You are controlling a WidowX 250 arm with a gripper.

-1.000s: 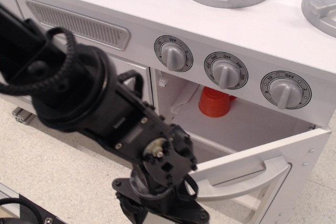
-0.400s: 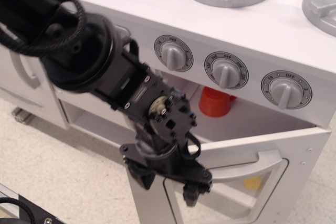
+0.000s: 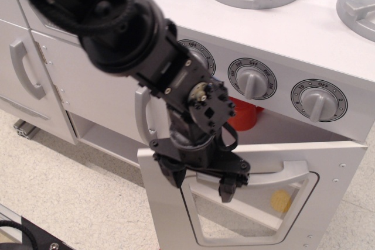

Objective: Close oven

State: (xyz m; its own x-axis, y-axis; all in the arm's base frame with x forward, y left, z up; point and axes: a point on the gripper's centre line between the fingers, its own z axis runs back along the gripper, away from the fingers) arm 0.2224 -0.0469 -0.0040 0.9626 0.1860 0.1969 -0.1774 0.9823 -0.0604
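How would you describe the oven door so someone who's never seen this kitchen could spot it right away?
Start at the white toy kitchen's three grey dials under the stovetop. Just below them, the oven door hangs partly open, with the gripper at its front. Unlike the plain cupboard doors with upright grey handles, it has a clear window and a wide silver handle.

Black robot arm (image 3: 111,21) reaches diagonally down from upper left, wrist (image 3: 202,100) bent; claw (image 3: 199,181) points downward, its two short fingers (image 3: 226,188) set well apart.
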